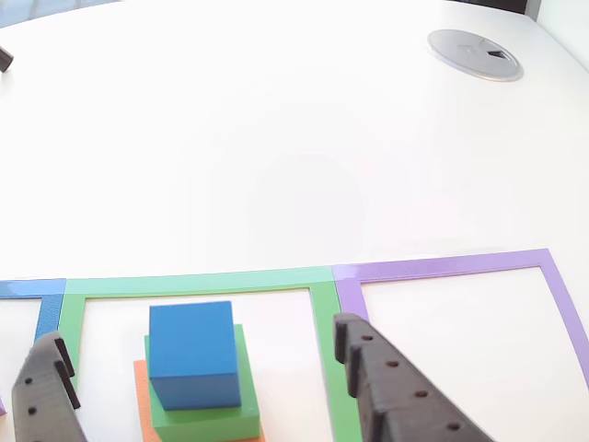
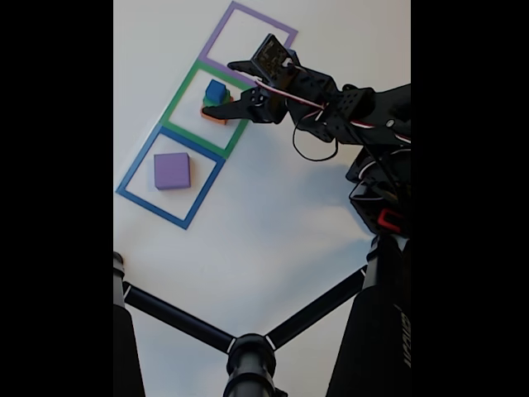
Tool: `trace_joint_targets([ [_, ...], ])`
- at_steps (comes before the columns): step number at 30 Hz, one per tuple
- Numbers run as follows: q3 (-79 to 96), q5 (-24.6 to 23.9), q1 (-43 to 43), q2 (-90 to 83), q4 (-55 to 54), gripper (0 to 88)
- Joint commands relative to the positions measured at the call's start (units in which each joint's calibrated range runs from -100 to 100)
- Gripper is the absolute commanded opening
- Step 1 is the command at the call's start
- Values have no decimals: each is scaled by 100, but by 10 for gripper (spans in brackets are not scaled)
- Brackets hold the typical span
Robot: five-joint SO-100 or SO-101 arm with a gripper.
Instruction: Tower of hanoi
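The white tabletop (image 2: 248,215) carries everything here, with a grey round cable port (image 1: 475,53) set into it at the far right in the other view. Three flat square outlines lie in a row on it: in the fixed view the blue outline (image 2: 132,172) is nearest, the green outline (image 2: 183,89) sits in the middle, and the purple outline (image 2: 216,37) lies farthest.

The black arm (image 2: 355,107) reaches in from the right of the fixed view, a dark tripod (image 2: 248,351) standing in the near foreground.

The purple block (image 2: 172,170), widest of the set, lies flat inside the blue outline, well apart from the others. Inside the green outline stands a stack: the orange block (image 1: 142,405) at the bottom, the green block (image 1: 207,419) on it, and the blue cube (image 1: 191,352) on top, all upright.

The tool (image 1: 198,354) is spread wide, one finger on each side of the stack and apart from it, nothing pinched. In the fixed view it seems to hang just above the blocks, though the angle makes height hard to judge.
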Motion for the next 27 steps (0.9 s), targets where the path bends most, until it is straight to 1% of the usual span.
trace_joint_targets([
  [1, -69, 0, -11, 352, -591, 336],
  [11, -160, 0, -241, 1168, -1417, 307],
  [27, -442, 0, -567, 1442, -1474, 286],
])
